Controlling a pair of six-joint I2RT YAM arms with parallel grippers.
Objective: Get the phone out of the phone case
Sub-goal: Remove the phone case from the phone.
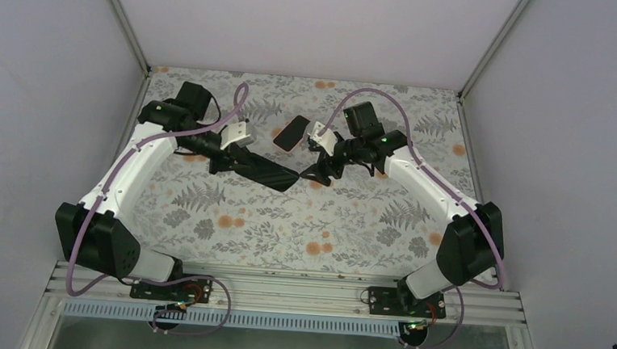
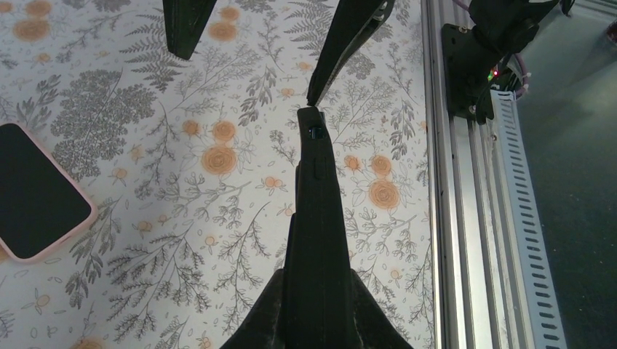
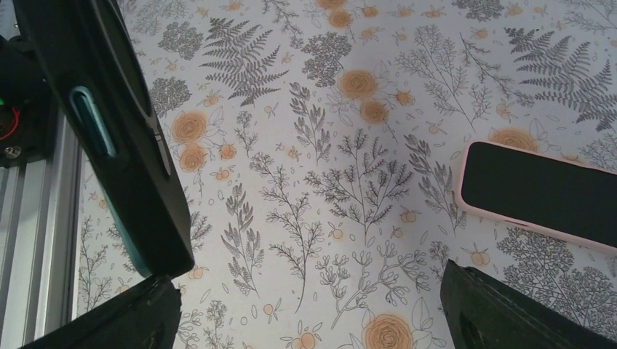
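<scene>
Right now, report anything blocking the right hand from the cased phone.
Nothing visible does: bare tablecloth separates the right hand from the phone in its phone case. The left gripper hangs off that path.

White glossy link shells on left arm point(image 1: 132, 160) and right arm point(image 1: 430, 182), boxy black joint housings, mauve cables point(image 1: 373, 91) looping alongside, green LED point(image 1: 383, 138) above centre, matte black tapered fingers point(image 3: 509, 313) on right gripper point(image 1: 318, 173), black base plates point(image 1: 170, 289) at bottom.
</scene>
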